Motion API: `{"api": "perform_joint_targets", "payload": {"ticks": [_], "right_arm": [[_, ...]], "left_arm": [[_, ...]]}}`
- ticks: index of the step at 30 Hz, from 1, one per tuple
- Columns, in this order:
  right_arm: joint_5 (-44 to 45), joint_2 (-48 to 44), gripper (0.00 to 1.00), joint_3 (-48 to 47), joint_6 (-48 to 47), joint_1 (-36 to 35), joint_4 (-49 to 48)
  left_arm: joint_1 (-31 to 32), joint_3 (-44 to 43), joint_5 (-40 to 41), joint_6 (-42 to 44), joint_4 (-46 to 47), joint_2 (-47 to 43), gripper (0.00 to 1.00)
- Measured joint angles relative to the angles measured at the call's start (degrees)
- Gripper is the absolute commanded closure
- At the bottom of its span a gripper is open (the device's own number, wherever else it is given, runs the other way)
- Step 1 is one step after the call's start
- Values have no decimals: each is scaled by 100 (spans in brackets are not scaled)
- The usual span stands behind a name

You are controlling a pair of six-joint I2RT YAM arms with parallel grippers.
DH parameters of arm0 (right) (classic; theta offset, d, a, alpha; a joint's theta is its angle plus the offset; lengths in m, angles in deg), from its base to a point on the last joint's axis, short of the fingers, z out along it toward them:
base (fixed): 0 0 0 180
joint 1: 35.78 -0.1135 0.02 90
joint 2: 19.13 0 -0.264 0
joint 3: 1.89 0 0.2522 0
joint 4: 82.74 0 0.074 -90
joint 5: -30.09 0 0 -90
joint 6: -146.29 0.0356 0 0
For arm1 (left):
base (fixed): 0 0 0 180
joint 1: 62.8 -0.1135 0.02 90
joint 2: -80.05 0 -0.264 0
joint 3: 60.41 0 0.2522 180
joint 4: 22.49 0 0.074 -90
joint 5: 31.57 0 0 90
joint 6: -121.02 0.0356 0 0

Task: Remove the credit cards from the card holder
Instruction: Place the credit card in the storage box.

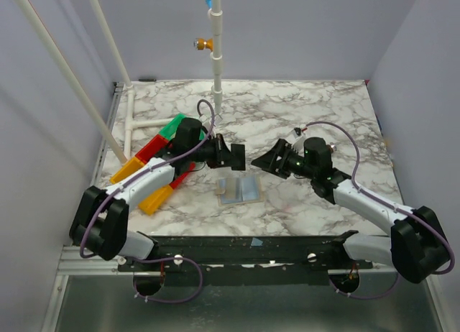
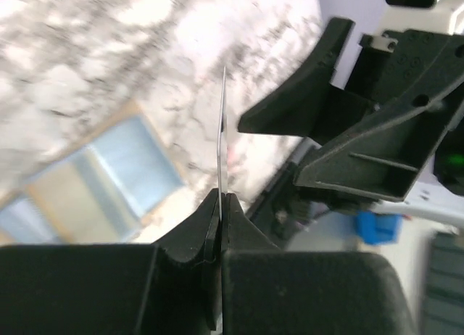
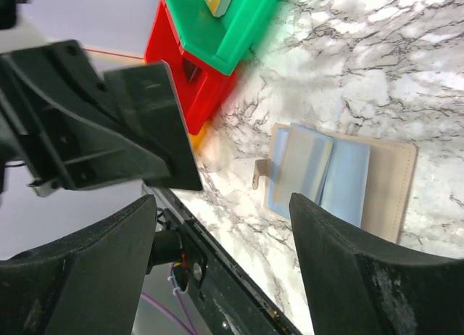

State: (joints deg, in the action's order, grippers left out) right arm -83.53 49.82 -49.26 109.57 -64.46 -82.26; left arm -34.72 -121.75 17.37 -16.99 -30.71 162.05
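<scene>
The card holder (image 1: 239, 190) lies open on the marble, grey-blue inside up, below and between both grippers. It also shows in the left wrist view (image 2: 109, 175) and the right wrist view (image 3: 384, 183). A tan card (image 3: 301, 164) sits in its inner pocket. My left gripper (image 1: 233, 156) is shut on another thin credit card (image 2: 222, 125), seen edge-on and held upright above the holder's far edge. This card looks like a dark panel in the right wrist view (image 3: 156, 125). My right gripper (image 1: 269, 162) is open and empty, facing the left one; its tips (image 3: 223, 204) are apart over the middle of the table.
Green (image 1: 171, 126), red (image 1: 151, 149) and orange (image 1: 126, 170) plastic trays lie stacked at the left, under the left arm. A white pipe post (image 1: 215, 52) stands at the back centre. White pipes (image 1: 129, 123) run along the left edge. The black base rail (image 1: 244, 249) borders the near edge.
</scene>
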Motion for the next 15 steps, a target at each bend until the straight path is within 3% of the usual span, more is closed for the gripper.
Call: {"api": "perform_joint_targets", "payload": {"ticks": [8,15], "right_arm": [[225,-79,22,-11,-295,0,374],[332,-120,22,-98,-538,0,575]], "left_arm": [[7,-979,2765,2142,-2841,-822,100],[7,-1211,5073,2986,-4140,-879,100]]}}
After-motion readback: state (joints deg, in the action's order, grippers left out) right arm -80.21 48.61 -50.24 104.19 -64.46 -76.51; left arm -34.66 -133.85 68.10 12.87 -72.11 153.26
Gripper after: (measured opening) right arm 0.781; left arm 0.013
